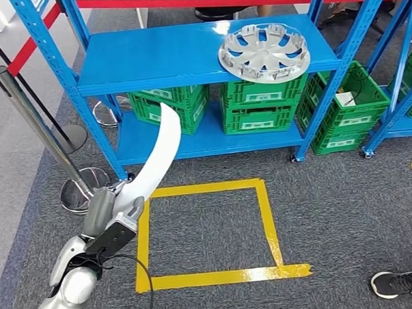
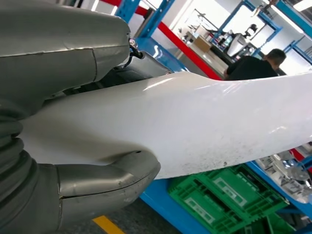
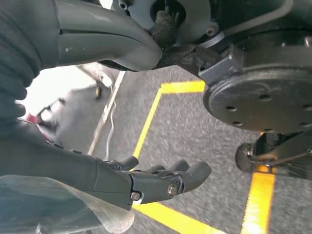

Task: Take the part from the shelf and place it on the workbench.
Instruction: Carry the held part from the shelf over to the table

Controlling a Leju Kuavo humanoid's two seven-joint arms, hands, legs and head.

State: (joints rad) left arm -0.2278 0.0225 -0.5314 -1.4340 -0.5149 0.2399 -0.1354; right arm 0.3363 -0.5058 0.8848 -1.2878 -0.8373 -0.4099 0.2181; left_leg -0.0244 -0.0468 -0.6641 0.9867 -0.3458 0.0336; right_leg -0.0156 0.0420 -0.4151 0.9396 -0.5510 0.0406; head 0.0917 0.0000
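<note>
the left hand [image 1: 109, 217] grips one end of a long, curved white part [image 1: 161, 153], thumb on one face and fingers on the other, as the left wrist view shows close up. the part rises up and away from the hand toward the blue shelf [image 1: 153, 61], its far end in front of the lower tier, clear of the floor. the right hand [image 3: 154, 180] hangs low over the grey carpet with its fingers loosely apart and nothing in them.

the likely trouble: the part is long and held only at its end, so it may twist or slip in the grip when the arm swings, and its free tip could knock the shelf frame or the crates as the robot turns. a desk is in sight beyond the red tape.

green crates [image 1: 259, 108] sit on the lower tier; what is in them cannot be made out. another green crate [image 1: 346, 107] to the right holds something pale, too small to identify. a silver wheel cover [image 1: 264, 51] lies on the upper tier.
</note>
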